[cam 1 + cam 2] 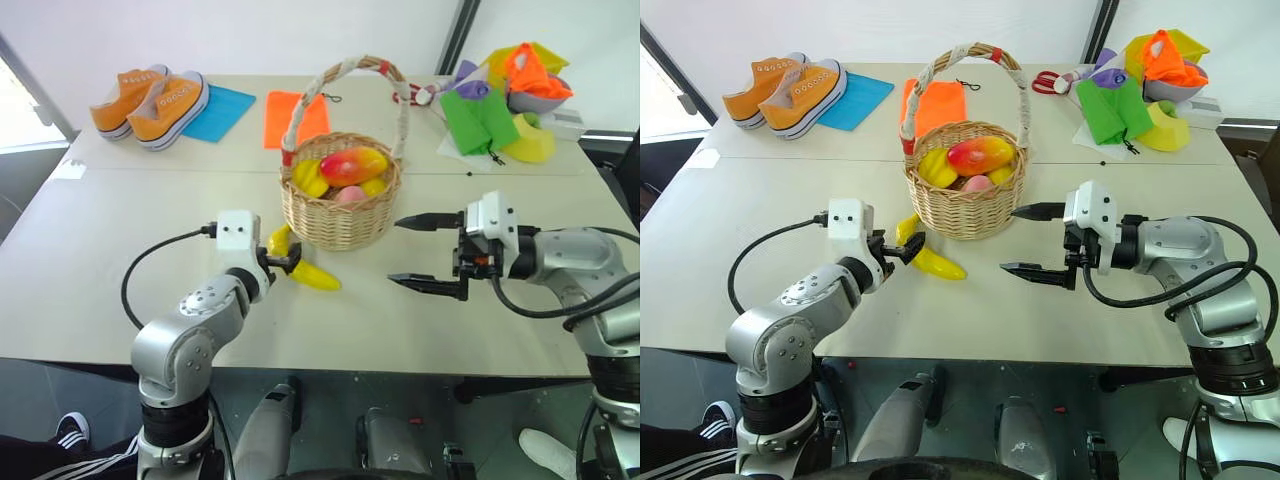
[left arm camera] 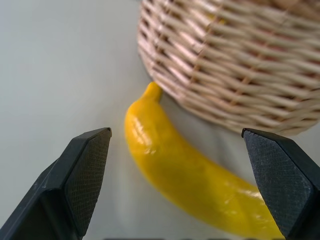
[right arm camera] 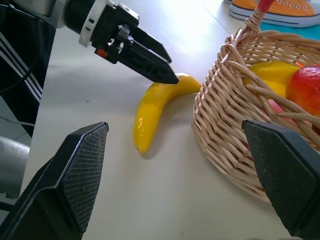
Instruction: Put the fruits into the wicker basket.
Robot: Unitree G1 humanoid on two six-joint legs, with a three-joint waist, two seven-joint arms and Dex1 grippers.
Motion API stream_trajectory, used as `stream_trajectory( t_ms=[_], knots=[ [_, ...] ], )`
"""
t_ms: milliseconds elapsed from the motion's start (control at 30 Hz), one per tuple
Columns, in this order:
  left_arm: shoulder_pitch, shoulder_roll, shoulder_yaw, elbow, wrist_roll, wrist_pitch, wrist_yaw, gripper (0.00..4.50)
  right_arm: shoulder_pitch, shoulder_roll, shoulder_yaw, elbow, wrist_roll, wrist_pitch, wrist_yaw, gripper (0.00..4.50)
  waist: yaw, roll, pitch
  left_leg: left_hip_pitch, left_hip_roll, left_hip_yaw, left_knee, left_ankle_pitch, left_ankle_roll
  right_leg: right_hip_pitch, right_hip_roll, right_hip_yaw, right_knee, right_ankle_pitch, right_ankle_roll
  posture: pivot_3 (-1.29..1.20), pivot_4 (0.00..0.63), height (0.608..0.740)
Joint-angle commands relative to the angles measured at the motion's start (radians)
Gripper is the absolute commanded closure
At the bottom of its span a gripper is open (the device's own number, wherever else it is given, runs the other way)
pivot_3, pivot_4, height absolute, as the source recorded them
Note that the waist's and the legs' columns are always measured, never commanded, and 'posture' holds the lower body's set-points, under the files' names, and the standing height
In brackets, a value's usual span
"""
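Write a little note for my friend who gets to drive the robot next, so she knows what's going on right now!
Left gripper: open, empty, jaws on either side of the banana without touching it.
Right gripper: open, empty, in the air to the right of the wicker basket.
The banana lies on the table, against the front left of the basket's foot.
Done: the mango and some smaller yellow and pink fruits are already in the basket.
Left: close on the banana, lift it and drop it in. It looks like the last fruit outside.
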Motion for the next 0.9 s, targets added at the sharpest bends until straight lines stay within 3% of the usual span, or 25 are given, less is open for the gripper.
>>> stream_trajectory(
  t_ms=[33, 433, 533, 667, 733, 900],
  knots=[
    [-0.032, 0.008, 0.003, -0.032, 0.019, 0.047, 0.005, 0.0, 0.003, 0.0, -0.004, -0.022, 0.004, -0.016, 0.003, 0.04, 0.001, 0.0, 0.0, 0.0, 0.0, 0.0, 0.0, 0.0, 0.0, 0.0, 0.0, 0.0, 0.0, 0.0, 0.0, 0.0, 0.15, 0.74],
    [-0.086, -0.042, -0.044, 0.2, 0.064, -0.005, -0.065, 0.0, -0.005, -0.004, 0.014, -0.051, -0.002, -0.008, 0.01, 0.04, 0.001, -0.001, 0.0, 0.0, 0.0, 0.0, 0.0, 0.0, 0.0, 0.0, 0.0, 0.0, -0.001, 0.0, 0.0, 0.0, 0.15, 0.74],
    [-0.085, -0.038, -0.046, 0.213, 0.076, -0.035, -0.079, 0.9, -0.003, -0.006, 0.012, -0.057, -0.001, -0.004, -0.001, 0.0, 0.003, -0.001, 0.0, 0.0, 0.0, 0.0, 0.0, 0.0, 0.0, 0.0, 0.0, 0.0, -0.001, 0.0, 0.0, 0.0, 0.15, 0.74],
    [-0.061, -0.011, -0.045, 0.182, 0.09, -0.018, -0.083, 2.71, -0.005, -0.009, 0.012, -0.055, -0.001, -0.005, -0.006, 0.0, 0.001, -0.001, 0.0, 0.0, 0.0, 0.0, 0.0, 0.0, 0.0, 0.0, -0.001, 0.0, -0.001, 0.0, 0.0, 0.0, 0.15, 0.74],
    [-0.039, 0.014, -0.03, 0.153, 0.101, -0.005, -0.083, 3.34, -0.009, -0.008, 0.013, -0.05, -0.003, -0.007, -0.009, 0.0, -0.003, -0.001, 0.0, 0.0, 0.0, 0.0, -0.001, 0.0, 0.0, 0.0, -0.001, 0.0, -0.001, 0.0, 0.0, 0.0, 0.15, 0.74],
    [-0.006, 0.078, 0.054, 0.06, 0.151, -0.006, -0.035, 3.36, -0.013, -0.005, 0.017, -0.038, -0.006, -0.013, -0.011, 0.0, -0.014, -0.001, 0.0, 0.0, 0.001, 0.0, -0.002, 0.0, 0.0, 0.0, 0.0, 0.0, -0.001, 0.0, 0.0, 0.0, 0.15, 0.74]
  ],
)
